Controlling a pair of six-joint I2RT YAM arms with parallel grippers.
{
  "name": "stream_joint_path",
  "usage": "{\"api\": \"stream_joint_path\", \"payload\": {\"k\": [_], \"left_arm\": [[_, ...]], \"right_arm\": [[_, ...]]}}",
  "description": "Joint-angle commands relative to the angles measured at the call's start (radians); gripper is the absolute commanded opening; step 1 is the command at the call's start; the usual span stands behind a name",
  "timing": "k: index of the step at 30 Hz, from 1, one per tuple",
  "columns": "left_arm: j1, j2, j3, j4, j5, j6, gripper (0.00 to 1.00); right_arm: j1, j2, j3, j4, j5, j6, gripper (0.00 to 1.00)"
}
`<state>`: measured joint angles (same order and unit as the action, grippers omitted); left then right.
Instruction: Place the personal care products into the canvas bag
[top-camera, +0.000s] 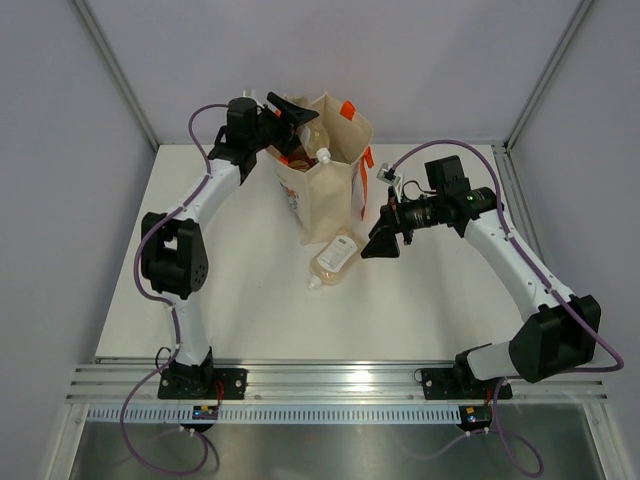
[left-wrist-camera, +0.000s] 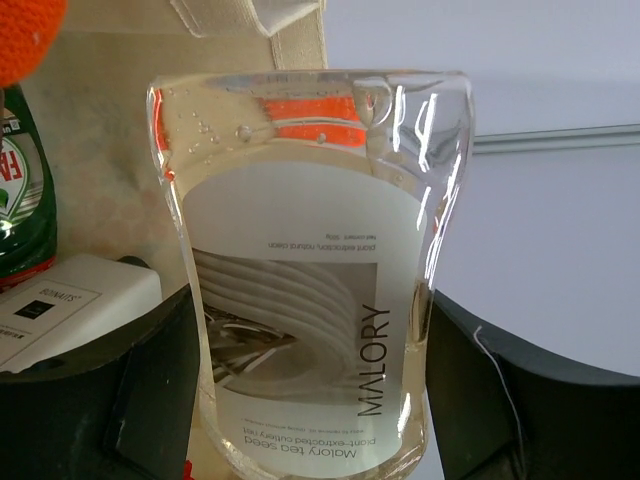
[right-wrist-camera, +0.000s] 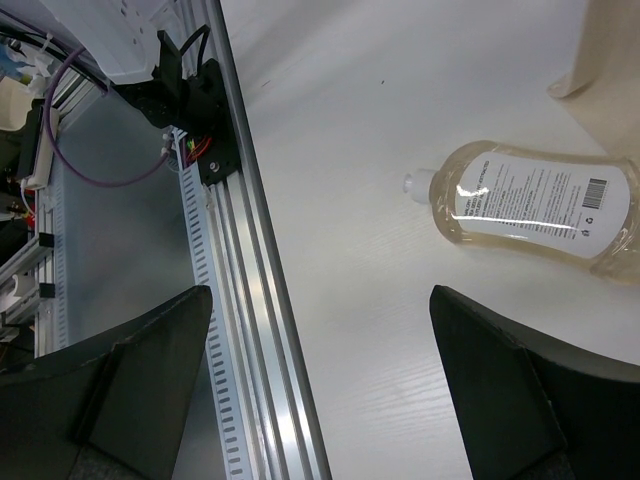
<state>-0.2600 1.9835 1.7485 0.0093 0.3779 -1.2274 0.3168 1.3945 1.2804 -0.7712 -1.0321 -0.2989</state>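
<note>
The canvas bag stands upright at the back middle of the table, with orange tabs. My left gripper is over the bag's mouth, shut on a peach bottle with a white "MALORY" label, held between both fingers. Inside the bag, the left wrist view shows a green bottle and a white squarish item with a black label. A second peach bottle lies on the table in front of the bag and also shows in the right wrist view. My right gripper is open and empty, just right of it.
An aluminium rail runs along the table's near edge and shows in the right wrist view. Grey walls enclose the table on three sides. A bottom corner of the bag shows in the right wrist view.
</note>
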Motion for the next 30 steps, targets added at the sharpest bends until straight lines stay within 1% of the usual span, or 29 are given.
{"api": "stream_joint_path", "payload": {"k": [1,2,5,7,8,9,16,20,21,23,24,25,26,27,28,29,30], "left_arm": [[0.001,-0.038,0.091,0.072,-0.048,0.016,0.44],[0.001,-0.041,0.088,0.067,-0.050,0.009,0.47],[-0.001,-0.049,0.092,0.035,-0.059,0.009,0.65],[-0.001,-0.055,0.092,0.018,-0.054,0.014,0.73],[-0.001,-0.057,0.092,0.011,-0.054,0.017,0.92],[-0.001,-0.058,0.091,0.005,-0.054,0.020,0.99],[-0.001,-0.066,0.103,-0.005,-0.033,0.034,0.99],[-0.001,-0.075,0.134,-0.008,-0.020,0.065,0.99],[-0.001,-0.080,0.138,-0.008,-0.014,0.074,0.99],[-0.001,-0.097,0.155,-0.008,-0.004,0.121,0.99],[0.001,-0.104,0.163,-0.008,0.015,0.147,0.99],[0.001,-0.112,0.175,-0.041,0.019,0.228,0.99],[0.001,-0.124,0.195,-0.078,0.021,0.290,0.99],[0.001,-0.150,0.253,-0.201,0.001,0.466,0.99],[-0.002,-0.170,0.273,-0.266,-0.020,0.556,0.99],[-0.004,-0.201,0.270,-0.328,-0.054,0.636,0.99],[-0.004,-0.281,0.211,-0.401,-0.127,0.708,0.99]], "right_arm": [[-0.001,-0.011,0.007,0.036,0.007,0.015,0.99],[0.001,-0.009,0.010,0.038,0.003,0.015,0.99],[0.001,0.004,0.020,0.038,0.000,0.020,0.99],[0.001,0.012,0.025,0.035,0.000,0.018,0.99],[-0.001,0.012,0.028,0.035,0.001,0.020,0.99],[0.001,0.012,0.028,0.036,0.003,0.018,0.99],[-0.001,0.023,0.046,0.006,0.015,-0.020,0.99],[0.001,0.029,0.062,-0.037,0.015,-0.078,0.99],[0.001,0.031,0.066,-0.046,0.015,-0.115,0.99],[0.001,0.038,0.086,-0.095,0.000,-0.247,0.99],[0.002,0.043,0.094,-0.129,-0.014,-0.340,0.99],[0.002,0.043,0.103,-0.170,-0.046,-0.456,1.00],[0.007,0.044,0.102,-0.256,-0.045,-0.716,0.99],[0.022,0.050,0.096,-0.308,-0.033,-0.884,0.99],[0.033,0.063,0.079,-0.359,0.031,-1.039,0.99],[0.050,0.076,0.074,-0.414,0.085,-1.235,1.00],[0.098,0.115,0.073,-0.416,0.149,-1.279,0.99]]}}
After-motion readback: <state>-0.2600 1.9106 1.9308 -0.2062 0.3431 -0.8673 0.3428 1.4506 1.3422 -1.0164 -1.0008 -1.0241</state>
